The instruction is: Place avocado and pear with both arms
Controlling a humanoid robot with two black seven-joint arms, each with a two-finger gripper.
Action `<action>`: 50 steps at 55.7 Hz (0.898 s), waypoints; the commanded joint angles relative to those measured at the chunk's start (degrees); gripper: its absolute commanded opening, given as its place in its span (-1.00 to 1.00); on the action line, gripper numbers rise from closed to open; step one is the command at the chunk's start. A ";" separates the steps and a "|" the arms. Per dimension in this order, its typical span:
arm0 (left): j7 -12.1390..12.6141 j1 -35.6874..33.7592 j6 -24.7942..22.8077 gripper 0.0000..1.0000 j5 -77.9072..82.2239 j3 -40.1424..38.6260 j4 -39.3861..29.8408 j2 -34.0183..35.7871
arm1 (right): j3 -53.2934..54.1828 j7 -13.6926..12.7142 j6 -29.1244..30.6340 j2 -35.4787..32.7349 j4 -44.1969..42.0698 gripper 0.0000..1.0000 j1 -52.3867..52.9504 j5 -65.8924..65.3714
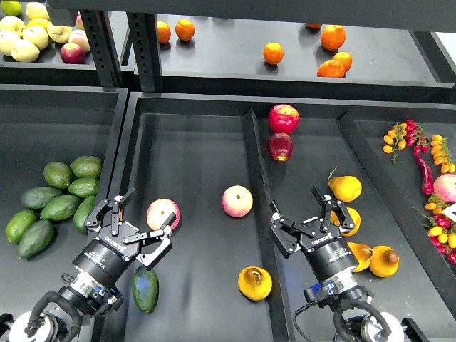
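Note:
The avocado [145, 289], dark green and glossy, lies on the floor of the middle tray [199, 164] near its left wall, just beside my left wrist. My left gripper [137, 218] is open and empty, farther up than the avocado, with one finger next to a pink-yellow apple [163, 214]. The pear [254, 283], squat and orange-yellow with a dark hollow, rests at the right side of the same tray by the divider. My right gripper [304, 212] is open and empty, up and to the right of the pear, over the right compartment.
Several lighter green avocados [60, 206] fill the left tray. Another apple [237, 201] sits mid-tray, and two red apples [283, 118] are farther back. Yellow pears [345, 188] crowd around my right gripper. Oranges [273, 53] lie on the upper shelf, peppers and small fruits [427, 160] at right.

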 commanded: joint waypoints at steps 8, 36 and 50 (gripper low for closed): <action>0.96 0.08 0.00 0.99 0.00 0.01 -0.79 0.00 | 0.01 -0.01 -0.24 0.00 0.04 0.99 -0.02 0.00; 0.78 0.70 0.00 0.99 0.00 0.01 -0.09 0.00 | 0.01 -0.01 -0.33 0.00 0.04 0.99 -0.37 0.00; 0.78 0.96 0.00 0.99 0.00 0.01 -0.17 0.00 | 0.01 -0.01 -0.33 0.00 0.04 0.99 -0.37 0.00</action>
